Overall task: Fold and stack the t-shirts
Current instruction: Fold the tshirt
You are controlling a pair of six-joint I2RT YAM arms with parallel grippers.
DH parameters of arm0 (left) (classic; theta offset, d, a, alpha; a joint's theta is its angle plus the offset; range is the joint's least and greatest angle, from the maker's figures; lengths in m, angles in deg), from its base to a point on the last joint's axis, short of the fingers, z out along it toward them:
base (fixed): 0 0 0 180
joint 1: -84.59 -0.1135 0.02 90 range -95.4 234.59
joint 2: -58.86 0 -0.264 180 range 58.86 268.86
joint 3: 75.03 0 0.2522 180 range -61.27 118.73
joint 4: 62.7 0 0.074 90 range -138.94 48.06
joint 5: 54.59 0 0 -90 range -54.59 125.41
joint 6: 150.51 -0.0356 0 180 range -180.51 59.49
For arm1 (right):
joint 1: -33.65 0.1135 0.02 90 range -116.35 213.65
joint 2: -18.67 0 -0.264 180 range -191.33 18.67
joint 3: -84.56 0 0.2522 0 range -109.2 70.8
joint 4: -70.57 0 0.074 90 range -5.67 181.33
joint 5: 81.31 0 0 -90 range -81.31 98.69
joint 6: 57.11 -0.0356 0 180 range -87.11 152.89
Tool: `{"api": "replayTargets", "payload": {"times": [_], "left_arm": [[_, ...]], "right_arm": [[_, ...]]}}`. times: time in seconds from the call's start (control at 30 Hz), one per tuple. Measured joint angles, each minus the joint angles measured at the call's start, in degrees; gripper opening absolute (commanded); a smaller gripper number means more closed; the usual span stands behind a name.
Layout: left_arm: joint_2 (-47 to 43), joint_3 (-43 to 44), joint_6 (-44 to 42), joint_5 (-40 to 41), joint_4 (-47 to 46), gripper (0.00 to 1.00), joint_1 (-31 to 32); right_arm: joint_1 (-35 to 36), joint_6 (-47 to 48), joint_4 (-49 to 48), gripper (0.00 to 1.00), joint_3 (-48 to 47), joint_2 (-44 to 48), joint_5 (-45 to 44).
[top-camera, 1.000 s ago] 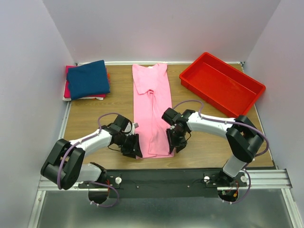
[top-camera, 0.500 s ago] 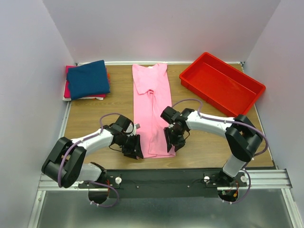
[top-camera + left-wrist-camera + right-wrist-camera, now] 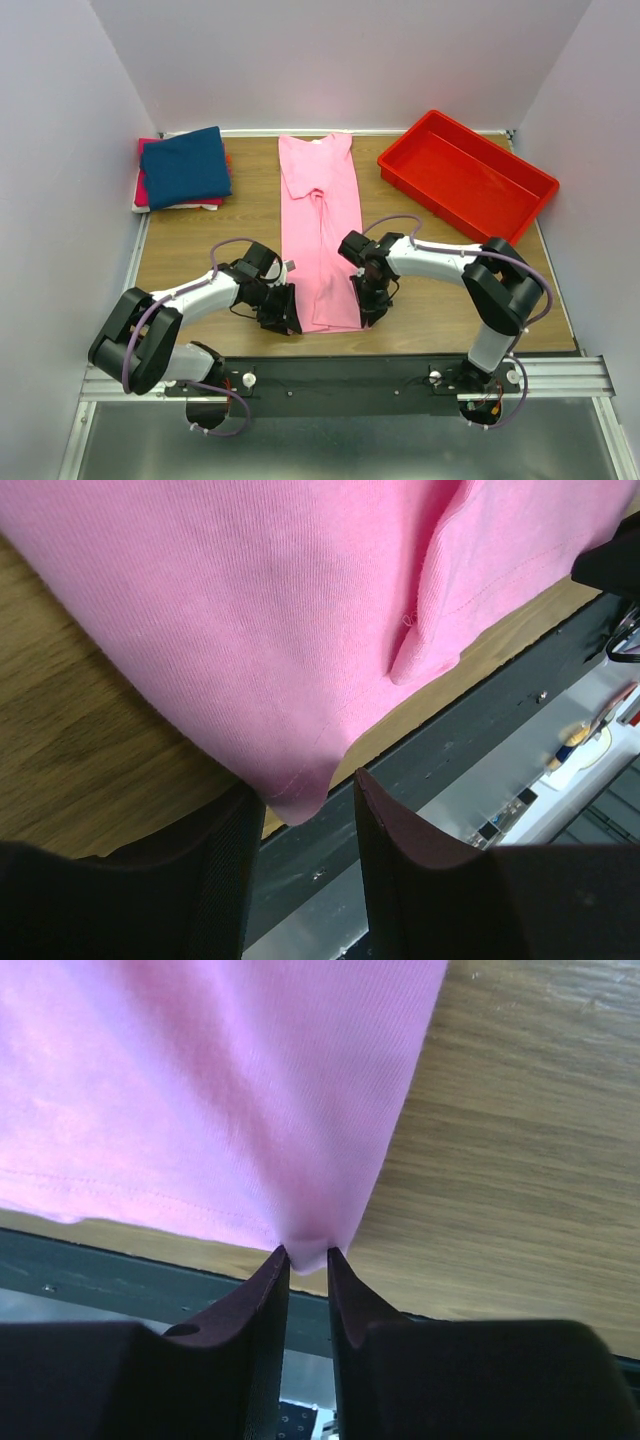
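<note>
On the wooden table point(image 3: 175, 245), the narrow light pink cloth t-shirt point(image 3: 320, 225) lies flat just left of the red plastic tray point(image 3: 465, 180). The right gripper point(image 3: 307, 1252) pinches one hem corner. The left gripper point(image 3: 305, 785) straddles the other corner, unclosed. This looks like gripping for the fold; next the left closes, then both carry the hem collarward.

The pink t-shirt point(image 3: 320, 230) is plain light pink, no print. Up close it's a fine ribbed knit with hem stitching in the same pink. Over in the stack there's a navy blue shirt point(image 3: 185, 165) on top, with a red-magenta one point(image 3: 143, 186) and a white one point(image 3: 180, 207) peeking out underneath. The tray point(image 3: 465, 175) is solid bright red, and the desk point(image 3: 200, 245) is brown wood grain. The arms point(image 3: 195, 290) are white with black joints and purple cables point(image 3: 392, 217). The left fingers point(image 3: 400, 860) and right fingers point(image 3: 250, 1310) are matte black. The walls point(image 3: 350, 60) are pale lilac-white.
</note>
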Motion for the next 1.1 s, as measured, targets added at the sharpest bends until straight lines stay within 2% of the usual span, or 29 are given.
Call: {"api": "replayTargets", "payload": {"times": [0.1, 0.23, 0.3, 0.6, 0.83, 1.0, 1.1], "left_arm": [[0.07, 0.00, 0.00, -0.02, -0.02, 0.49, 0.00], [0.13, 0.00, 0.04, -0.15, -0.07, 0.49, 0.02], [0.13, 0.00, 0.09, -0.15, -0.09, 0.47, 0.04], [0.52, -0.04, 0.20, 0.07, -0.02, 0.42, 0.15], [1.64, -0.02, 0.68, 0.26, -0.13, 0.26, 0.87], [2.36, -0.02, 0.92, 0.33, -0.17, 0.19, 1.81], [2.80, 0.00, 1.16, 0.31, -0.24, 0.09, 2.47]], "right_arm": [[0.00, 0.07, 0.00, 0.22, 0.04, -0.79, -0.07], [0.00, 0.20, 0.02, 0.03, 0.20, -1.03, -0.13], [0.00, -0.07, 0.00, 0.00, 0.44, -0.94, -0.28], [0.00, -1.66, 0.15, 0.01, 3.30, 2.99, -1.70], [0.00, -2.27, 0.20, 0.01, 3.56, 3.52, -2.08], [0.00, -2.75, 0.22, 0.02, 4.35, 4.02, -2.60], [0.00, -3.32, 0.31, 0.03, 5.42, 4.92, -3.08]]}}
